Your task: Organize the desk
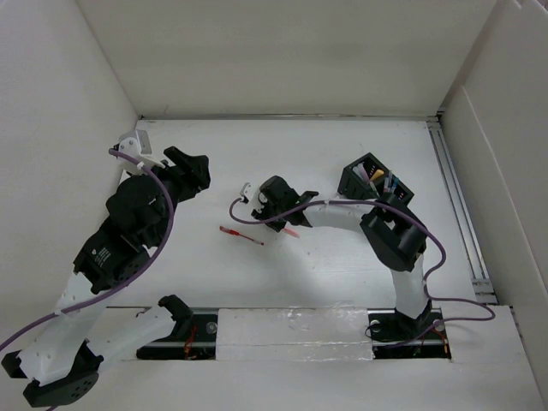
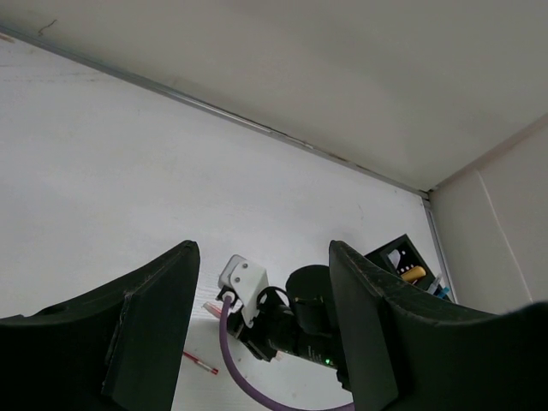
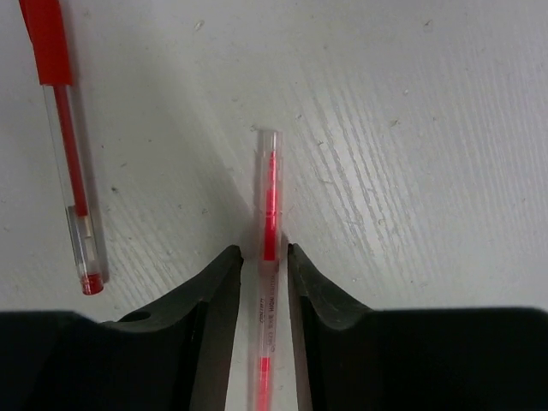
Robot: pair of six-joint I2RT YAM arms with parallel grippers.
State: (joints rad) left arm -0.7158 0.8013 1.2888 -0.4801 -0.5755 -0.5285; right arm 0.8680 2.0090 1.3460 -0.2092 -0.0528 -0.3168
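The desk (image 1: 342, 265) fills the middle of the top view. White walls (image 1: 282, 51) close it at the top, left and right, and a metal rail (image 1: 458, 205) runs down its right edge. We see most of its bare room in the upper middle and at lower centre.

The right pincer (image 3: 264, 257) is open around a clear red-ink pen (image 3: 270, 188) that lies flat on the desk, one finger on each side. The left pincer (image 2: 264, 253) gapes wide at the left with nothing between its fingers.

Only the right wrist view shows this gap. It also shows a red-capped pen (image 3: 68, 171) lying apart at the upper left. The top and left wrist views place the black box (image 1: 370, 178) right of centre, near the rail.
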